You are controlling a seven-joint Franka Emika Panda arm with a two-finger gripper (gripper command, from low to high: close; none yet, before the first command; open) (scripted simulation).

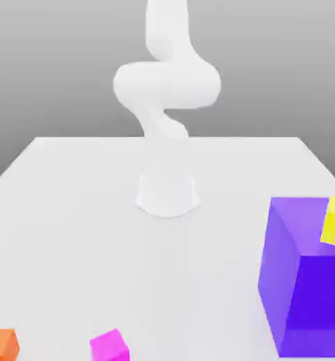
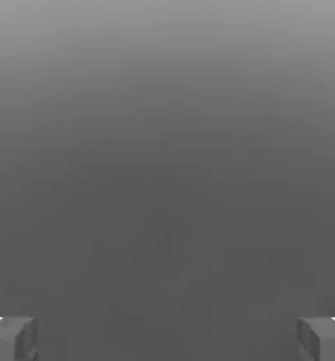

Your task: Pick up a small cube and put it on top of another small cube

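Rising from its base, the arm (image 1: 167,84) bends; fingers (image 2: 25,340) spread apart, empty.

Plain grey backdrop here, a shade lighter high up, rising behind the far edge of a pale, smooth white table (image 1: 78,233); bright, even light washes over the surface, left to right, near to far.

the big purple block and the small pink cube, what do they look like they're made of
Purple block: possibly smooth plastic, perhaps slightly glossy; its faces are plain, with a paler band along the foot of the front.
Pink cube: perhaps plastic or painted wood, with a flat, even finish; no grain or texture shows, so the material stays open.
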